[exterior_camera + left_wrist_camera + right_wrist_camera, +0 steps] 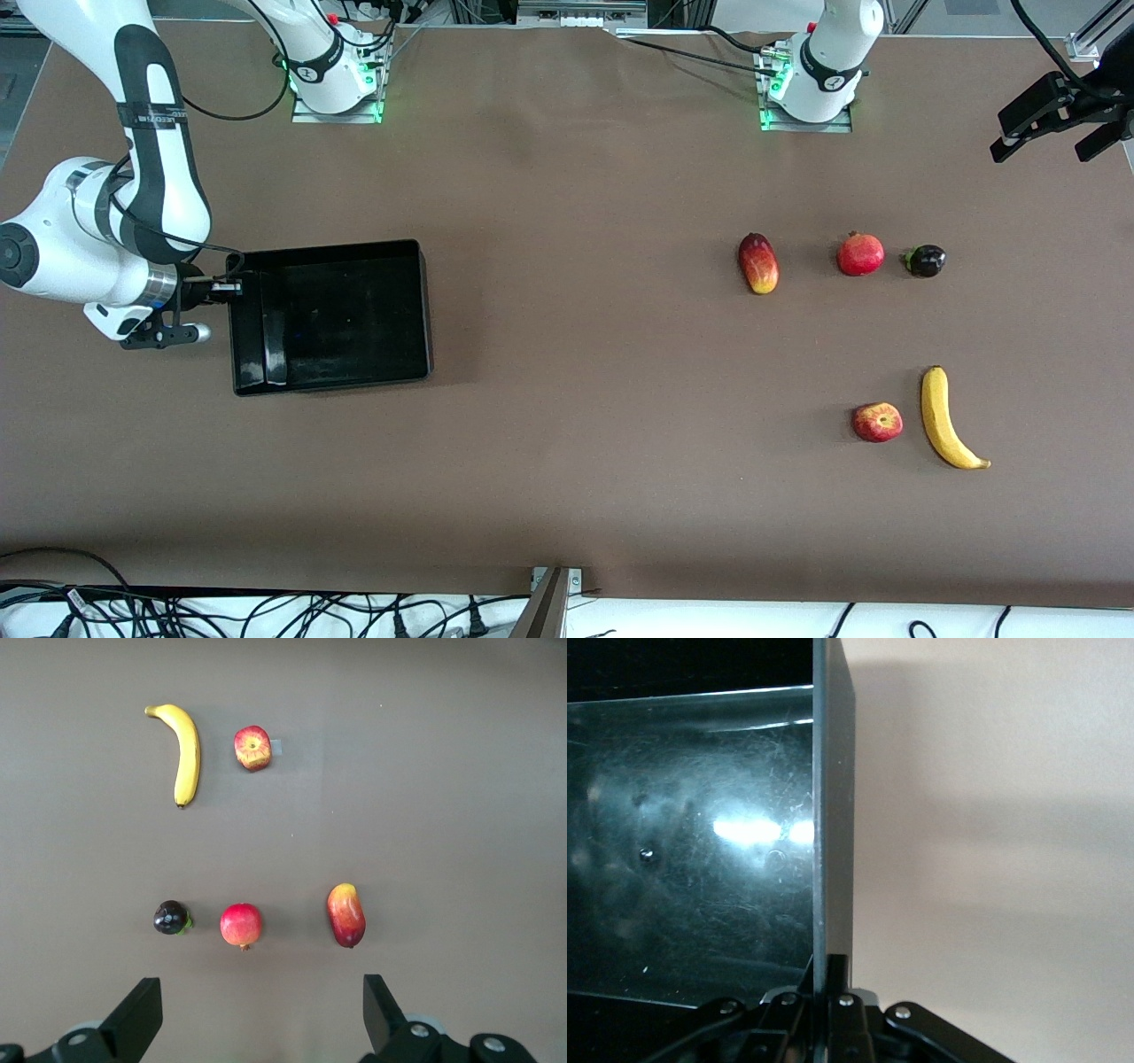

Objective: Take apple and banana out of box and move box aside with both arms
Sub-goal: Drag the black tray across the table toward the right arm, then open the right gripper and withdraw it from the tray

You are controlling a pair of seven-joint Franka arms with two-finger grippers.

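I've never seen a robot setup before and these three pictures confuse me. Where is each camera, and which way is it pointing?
Front view: high across the table, facing both arms' bases; shows the black tray, five fruits, the right gripper shut on the tray's wall, the left gripper open in the air.
Left wrist view: on the left arm, looking down past its open fingers at the fruits.
Right wrist view: on the right arm, tight on the tray wall.
Shared: banana and apple appear in front and left wrist views.

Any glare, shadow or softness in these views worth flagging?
Right wrist view: bright glare patches on the black tray's glossy floor, broad soft shadows on the table beside it. Front view: even light, faint shadows beside the apple and banana. Left wrist view: slightly soft overall.
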